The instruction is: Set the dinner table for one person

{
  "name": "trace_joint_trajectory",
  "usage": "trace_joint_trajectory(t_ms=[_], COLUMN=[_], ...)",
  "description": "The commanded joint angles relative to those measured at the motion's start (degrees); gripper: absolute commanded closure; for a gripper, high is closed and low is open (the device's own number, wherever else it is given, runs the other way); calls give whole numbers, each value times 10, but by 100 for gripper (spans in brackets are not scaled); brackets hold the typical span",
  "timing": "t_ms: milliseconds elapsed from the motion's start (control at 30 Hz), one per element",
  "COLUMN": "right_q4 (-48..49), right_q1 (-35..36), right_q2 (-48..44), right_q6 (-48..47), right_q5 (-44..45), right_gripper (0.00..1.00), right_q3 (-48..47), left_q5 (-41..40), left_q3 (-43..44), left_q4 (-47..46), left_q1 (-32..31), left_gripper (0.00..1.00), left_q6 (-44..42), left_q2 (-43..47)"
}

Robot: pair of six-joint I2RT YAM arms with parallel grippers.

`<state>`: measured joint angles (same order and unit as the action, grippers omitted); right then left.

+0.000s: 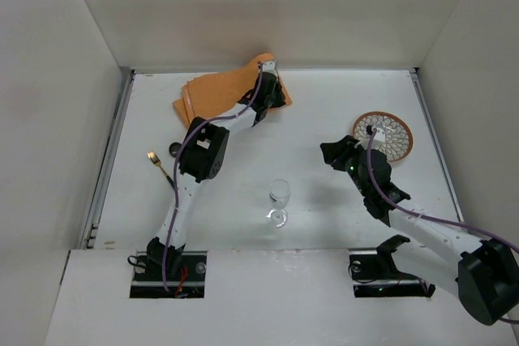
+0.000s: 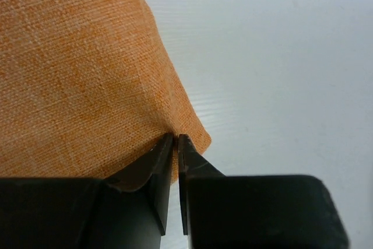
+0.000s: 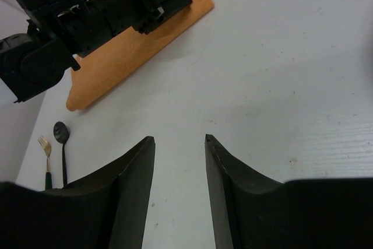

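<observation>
Left gripper (image 2: 176, 138) pinched on orange placemat (image 1: 212, 91) edge, 11 o'clock of dinner table (image 1: 324, 111), likely to drag it centre. Right gripper (image 3: 179, 139) spread, empty, near patterned plate (image 1: 388, 134) at 2 o'clock.

**Hidden, cropped or too small to make out**

In the top view the left arm (image 1: 199, 151) covers part of the orange placemat (image 1: 203, 95) and all but the bowl of the spoon (image 1: 174, 149). The handle end of the fork (image 1: 154, 158) runs under the same arm. The left wrist view crops the placemat at its top and left edges, and the cloth's edge passes behind the slightly parted fingers. The right arm (image 1: 381, 184) overlaps the near-left rim of the plate (image 1: 396, 139). In the right wrist view fork and spoon are tiny, their lower handles cut off by a finger of the right pincer (image 3: 179, 139).
</observation>
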<state>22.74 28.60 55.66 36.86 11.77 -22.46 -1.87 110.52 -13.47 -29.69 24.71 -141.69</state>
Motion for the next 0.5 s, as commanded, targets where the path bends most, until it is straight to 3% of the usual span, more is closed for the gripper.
trace_joint_trajectory(t_ms=[0,167,200,333,467], right_q4=[38,39,39,39,39], right_q1=[6,6,6,6,6], right_q2=[-5,-5,-4,1,1], right_q6=[-3,-3,-3,-2,-1], right_q5=[3,0,0,-3,-5], right_gripper=[54,54,53,52,52], right_q3=[-14,-14,-15,-17,-18], left_q5=[84,55,47,-4,-32], left_q3=[20,-99,-135,-266,-354], left_q4=[-41,-79,-89,-101,-94], left_q1=[-6,30,47,116,186], left_gripper=[88,51,48,47,47], left_q6=[10,7,11,54,112], left_q2=[20,145,176,285,324])
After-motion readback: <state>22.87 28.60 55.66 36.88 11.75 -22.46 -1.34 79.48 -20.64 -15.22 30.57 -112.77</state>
